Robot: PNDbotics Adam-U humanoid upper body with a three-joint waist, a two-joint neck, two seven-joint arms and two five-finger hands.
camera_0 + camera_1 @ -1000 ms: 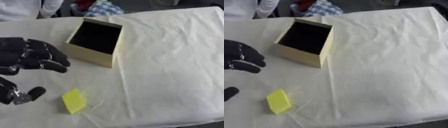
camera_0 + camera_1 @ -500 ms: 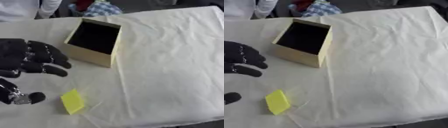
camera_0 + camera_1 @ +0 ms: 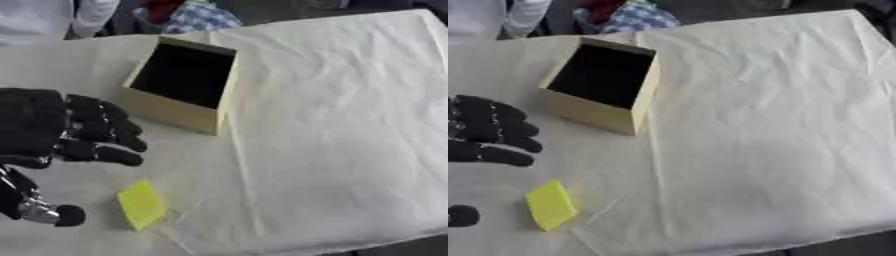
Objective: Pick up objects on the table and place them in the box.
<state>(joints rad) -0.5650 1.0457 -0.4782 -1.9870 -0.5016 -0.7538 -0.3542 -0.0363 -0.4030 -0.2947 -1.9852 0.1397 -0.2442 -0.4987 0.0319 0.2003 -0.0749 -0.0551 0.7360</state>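
A yellow block lies on the white cloth near the front left. Behind it stands an open tan box with a dark, empty-looking inside. My left hand, black, hovers at the left edge above and left of the block, fingers spread and lightly bent, thumb reaching down beside the block. It holds nothing. The block sits to the right of the gap between thumb and fingers, apart from both. My right hand shows in neither view.
The white cloth covers the table, wrinkled, with its front edge showing at the lower right. Clothes and a person's sleeve lie beyond the far edge.
My left hand has crept a little to the right and down toward the block. The block and box have stayed put.
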